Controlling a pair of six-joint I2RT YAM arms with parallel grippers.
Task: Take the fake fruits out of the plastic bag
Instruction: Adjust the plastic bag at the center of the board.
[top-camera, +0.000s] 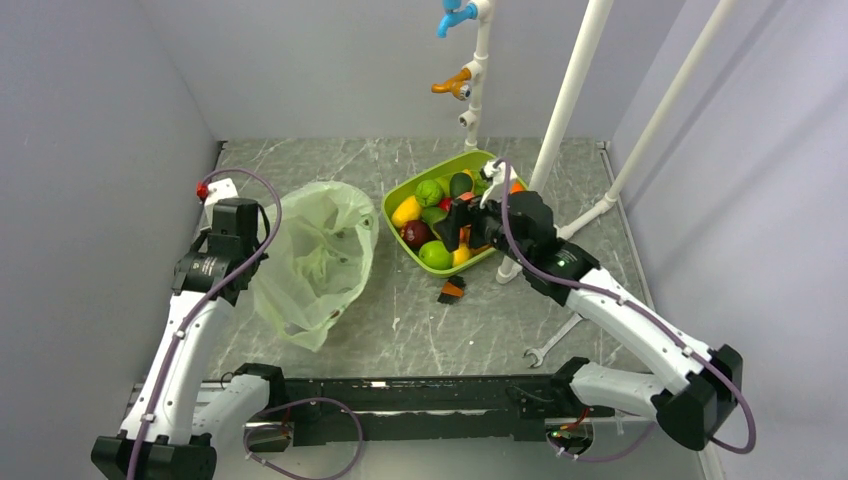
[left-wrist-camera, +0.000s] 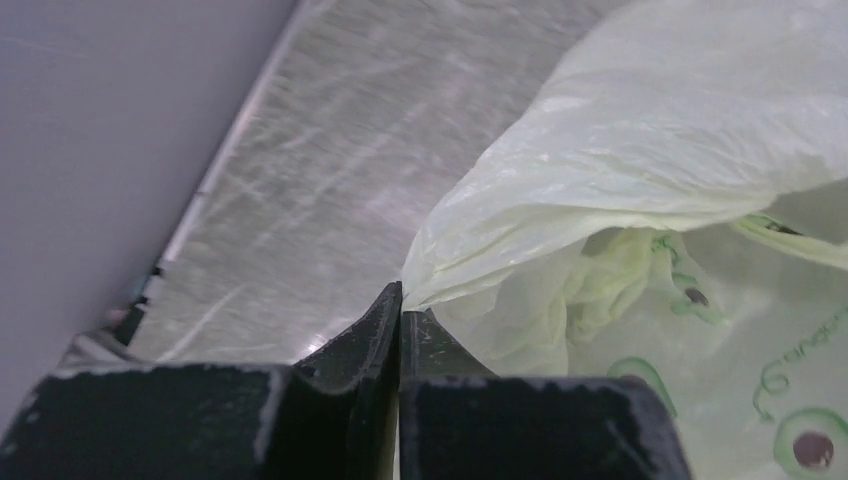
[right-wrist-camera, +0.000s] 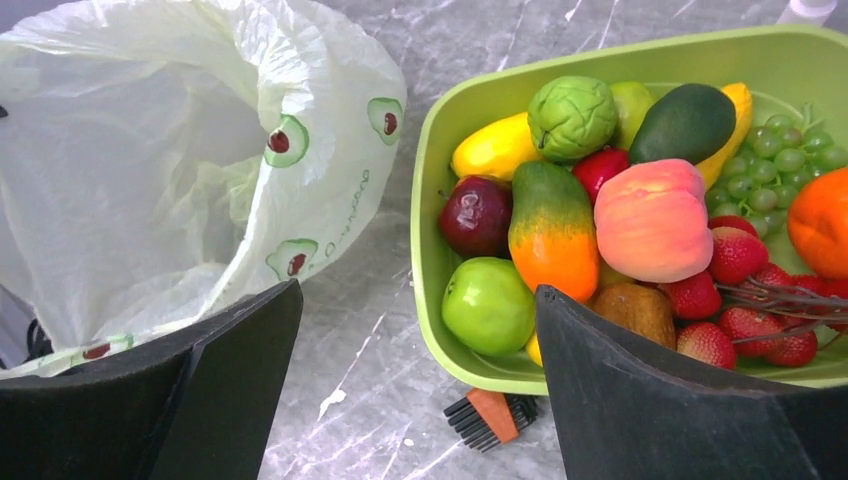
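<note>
Marbled grey desk (top-camera: 400, 320), pale walls (top-camera: 100, 100). Pinching the plastic bag (top-camera: 315, 255) by its rim in the left claw (left-wrist-camera: 400, 300), clamped tight; right claw (right-wrist-camera: 418, 290) splayed wide over the green tray (right-wrist-camera: 430, 180), fake fruits (right-wrist-camera: 650, 215) heaped inside. Probably finishing; next, checking bag for stragglers.

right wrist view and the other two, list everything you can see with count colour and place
tray: 1, lime green, centre back
plastic bag: 1, pale translucent green, left of the tray, mouth open, no fruit visible inside
fake fruits: roughly twenty, in the tray, including pink-orange peach, dark avocado, green grapes
yellow fruits: at least 2, in the tray
strawberries: several, red, in the tray
brush: 1, orange and black, just outside the tray's near rim
wrench: 1, silver, near right
left gripper: shut on the bag's edge
right gripper: open, above the tray
</note>
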